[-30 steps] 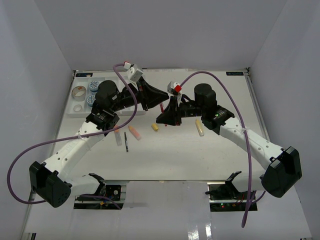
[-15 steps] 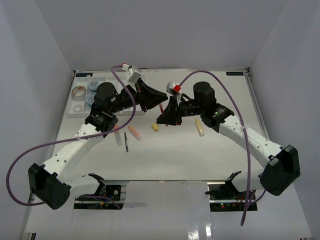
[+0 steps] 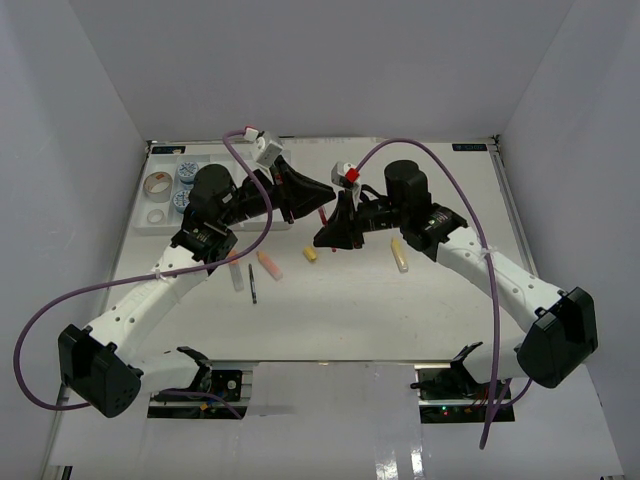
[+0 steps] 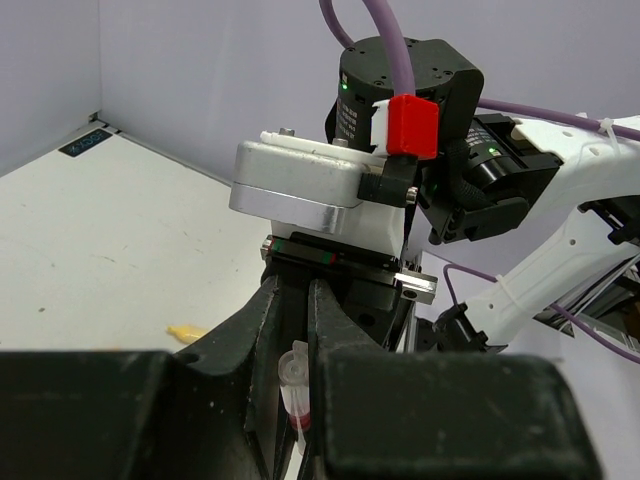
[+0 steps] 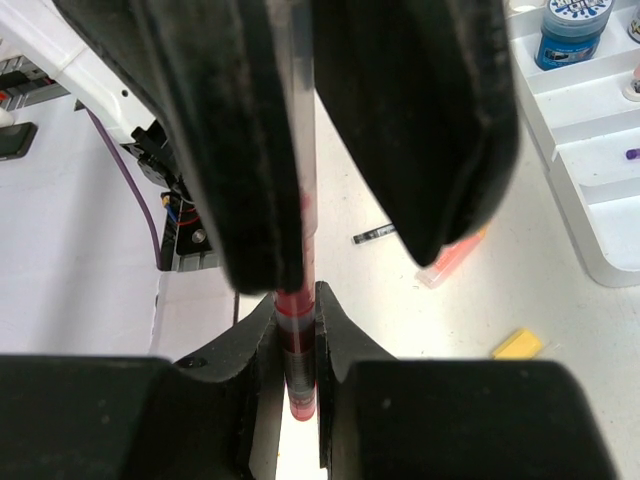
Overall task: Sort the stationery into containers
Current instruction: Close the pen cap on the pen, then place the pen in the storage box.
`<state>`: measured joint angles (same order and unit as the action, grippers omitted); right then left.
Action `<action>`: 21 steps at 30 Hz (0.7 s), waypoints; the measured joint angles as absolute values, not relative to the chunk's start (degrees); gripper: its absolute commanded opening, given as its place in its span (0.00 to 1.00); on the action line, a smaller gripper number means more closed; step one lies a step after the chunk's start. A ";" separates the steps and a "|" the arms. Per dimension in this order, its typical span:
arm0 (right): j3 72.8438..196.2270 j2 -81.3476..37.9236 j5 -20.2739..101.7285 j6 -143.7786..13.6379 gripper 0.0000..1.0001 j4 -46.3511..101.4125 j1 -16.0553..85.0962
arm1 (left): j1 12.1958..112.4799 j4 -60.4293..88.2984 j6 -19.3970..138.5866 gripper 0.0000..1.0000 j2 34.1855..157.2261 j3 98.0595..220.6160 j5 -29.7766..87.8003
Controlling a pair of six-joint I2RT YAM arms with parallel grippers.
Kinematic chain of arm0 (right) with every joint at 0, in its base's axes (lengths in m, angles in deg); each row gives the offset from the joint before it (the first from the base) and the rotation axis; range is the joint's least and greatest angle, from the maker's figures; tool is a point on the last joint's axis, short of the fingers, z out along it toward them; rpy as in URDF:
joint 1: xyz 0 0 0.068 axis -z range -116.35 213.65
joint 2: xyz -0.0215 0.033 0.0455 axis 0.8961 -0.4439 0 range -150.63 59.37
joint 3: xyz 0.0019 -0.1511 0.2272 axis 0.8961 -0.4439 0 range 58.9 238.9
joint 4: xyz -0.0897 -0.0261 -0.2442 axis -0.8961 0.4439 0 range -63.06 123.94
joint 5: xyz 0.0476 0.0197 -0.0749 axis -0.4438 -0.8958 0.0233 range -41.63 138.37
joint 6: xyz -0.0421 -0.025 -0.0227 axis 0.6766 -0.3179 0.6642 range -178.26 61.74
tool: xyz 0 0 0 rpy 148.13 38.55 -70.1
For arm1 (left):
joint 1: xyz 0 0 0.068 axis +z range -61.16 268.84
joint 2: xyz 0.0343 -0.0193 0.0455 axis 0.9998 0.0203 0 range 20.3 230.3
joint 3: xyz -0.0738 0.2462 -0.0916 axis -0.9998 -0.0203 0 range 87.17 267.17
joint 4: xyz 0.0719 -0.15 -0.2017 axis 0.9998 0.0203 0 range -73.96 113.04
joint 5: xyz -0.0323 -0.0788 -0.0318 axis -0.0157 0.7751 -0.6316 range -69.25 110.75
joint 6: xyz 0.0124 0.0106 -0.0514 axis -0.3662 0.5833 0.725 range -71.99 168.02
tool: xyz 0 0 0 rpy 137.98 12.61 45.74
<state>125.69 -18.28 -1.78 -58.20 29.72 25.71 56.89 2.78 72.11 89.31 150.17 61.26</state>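
Observation:
A thin red pen (image 3: 324, 214) hangs above the middle of the table, held at both ends. My left gripper (image 3: 326, 196) is shut on its clear cap end (image 4: 292, 384). My right gripper (image 3: 322, 234) is shut on its red barrel (image 5: 297, 335). In the right wrist view the left gripper's black fingers (image 5: 235, 130) close around the upper part of the pen. The white compartment tray (image 3: 160, 224) lies at the back left, partly hidden by the left arm. It holds two blue-white tubs (image 3: 186, 173) and tape rolls (image 3: 156, 184).
Loose on the table below the grippers lie an orange marker (image 3: 269, 264), a pale marker (image 3: 236, 273), a dark pen (image 3: 253, 285), a yellow eraser (image 3: 310, 254) and a yellow marker (image 3: 400, 254). Purple cables arch over both arms. White walls close in three sides.
Both grippers keep their hold on the red pen at the same spot. The arms have shifted only very slightly.

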 measured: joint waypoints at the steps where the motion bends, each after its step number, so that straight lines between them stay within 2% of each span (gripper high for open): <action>1: 125.99 -18.43 -1.78 -58.07 0.08 30.01 25.74 | 56.89 2.50 72.13 0.00 89.31 150.06 61.13; 15: 126.56 -19.00 -1.98 -58.55 0.08 29.55 26.09 | 56.67 2.00 72.55 0.00 88.96 149.87 58.18; 18: 125.42 -18.87 -2.20 -59.36 0.15 27.25 26.15 | 56.39 3.87 72.22 0.00 88.96 150.89 57.33; 20: 123.91 -18.65 -2.37 -59.93 0.25 25.24 26.15 | 56.06 5.62 71.72 0.00 89.12 151.61 57.07; 21: 123.24 -18.32 -2.35 -60.23 0.36 24.45 26.17 | 55.91 6.56 71.39 0.00 89.25 151.85 57.11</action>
